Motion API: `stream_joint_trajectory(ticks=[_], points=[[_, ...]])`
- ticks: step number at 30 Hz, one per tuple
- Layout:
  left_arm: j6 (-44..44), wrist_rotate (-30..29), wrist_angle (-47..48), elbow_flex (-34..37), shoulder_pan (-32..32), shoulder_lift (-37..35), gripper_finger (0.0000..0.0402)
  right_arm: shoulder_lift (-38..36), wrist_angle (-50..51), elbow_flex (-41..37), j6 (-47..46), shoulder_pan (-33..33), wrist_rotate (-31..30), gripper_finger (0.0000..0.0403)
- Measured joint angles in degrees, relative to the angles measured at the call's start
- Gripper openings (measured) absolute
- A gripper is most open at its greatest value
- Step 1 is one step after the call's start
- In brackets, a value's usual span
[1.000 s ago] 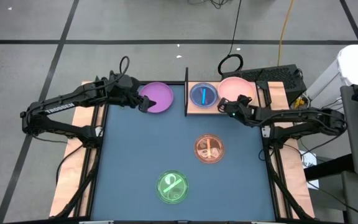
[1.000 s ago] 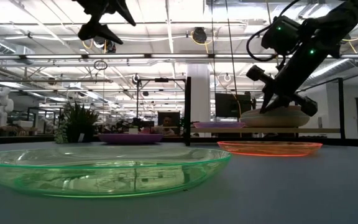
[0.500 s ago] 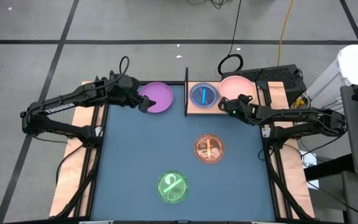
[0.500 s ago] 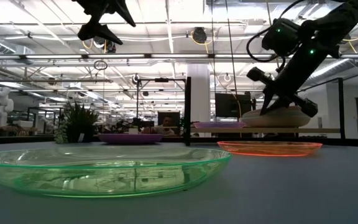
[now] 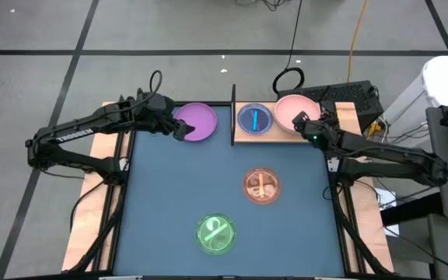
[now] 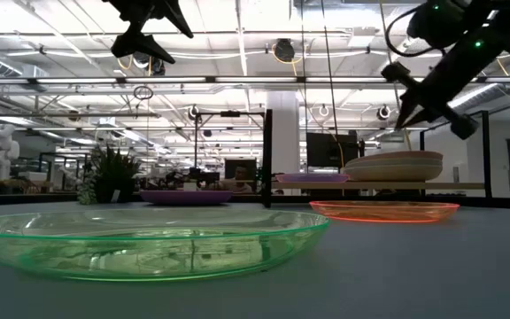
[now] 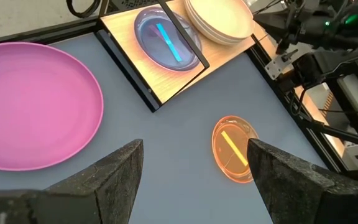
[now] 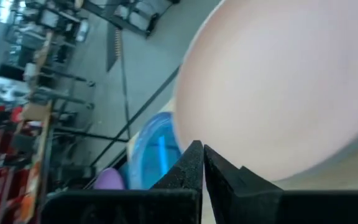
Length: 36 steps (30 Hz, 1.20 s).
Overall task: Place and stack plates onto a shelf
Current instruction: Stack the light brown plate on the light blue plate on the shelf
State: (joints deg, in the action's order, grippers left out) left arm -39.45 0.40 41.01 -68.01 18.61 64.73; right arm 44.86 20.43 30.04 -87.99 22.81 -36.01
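The flat rectangular light-wood shelf (image 5: 282, 134) lies at the far edge of the blue table (image 5: 169, 202), right of centre, with a thin black upright (image 5: 232, 115) at its left end. On it, next to the upright, sits a small translucent cyan plate (image 5: 254, 119) holding a blue stick-like piece. Beside that plate, at the shelf's right end, stands a stack of larger opaque plates with a pink plate (image 5: 290, 111) on top.

A large purple round plate (image 5: 197, 121) rests on the table at the far edge, just left of the upright. A small translucent orange-brown plate (image 5: 261, 187) lies right of the table's centre, and a small translucent green plate (image 5: 215, 233) lies near the near edge.

The right tool (image 5: 299, 123) hovers above the near rim of the pink plate, its fingers pressed together and holding nothing. The left tool (image 5: 180, 130) hangs over the near-left rim of the purple plate, its 2 fingers (image 7: 114, 177) spread wide apart and empty.
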Motion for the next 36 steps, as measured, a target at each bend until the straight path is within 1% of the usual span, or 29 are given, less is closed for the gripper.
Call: stream_joint_trajectory(ticks=[5, 10, 15, 20, 31, 36], points=[[0.80, 0.00, -0.01, 0.00, 0.00, 0.00, 0.0289, -0.91, 3.42, 0.00, 0.11, 1.59, 0.04, 0.0000], [1.58, 0.00, 0.00, 0.00, 0.00, 0.00, 0.0289, 0.71, 6.64, -0.20, -0.16, 2.90, -0.20, 0.0000], [1.75, 0.00, 0.03, 0.00, 0.00, 0.00, 0.0289, 0.94, 4.24, -3.18, -3.07, 3.73, -0.17, 0.0000], [1.60, 0.00, 0.89, 0.00, 0.00, 0.00, 0.0289, 0.75, 0.05, -5.78, -3.45, 3.75, 0.06, 0.0000], [1.75, 0.00, 1.25, 0.00, 0.00, 0.00, 0.0289, 0.60, -0.20, -6.43, -4.40, 3.74, 0.05, 0.0000], [1.96, -0.06, 1.34, 0.00, 0.00, 0.00, 0.0289, -0.40, -2.28, -6.49, -3.48, 3.73, 0.09, 0.0000]])
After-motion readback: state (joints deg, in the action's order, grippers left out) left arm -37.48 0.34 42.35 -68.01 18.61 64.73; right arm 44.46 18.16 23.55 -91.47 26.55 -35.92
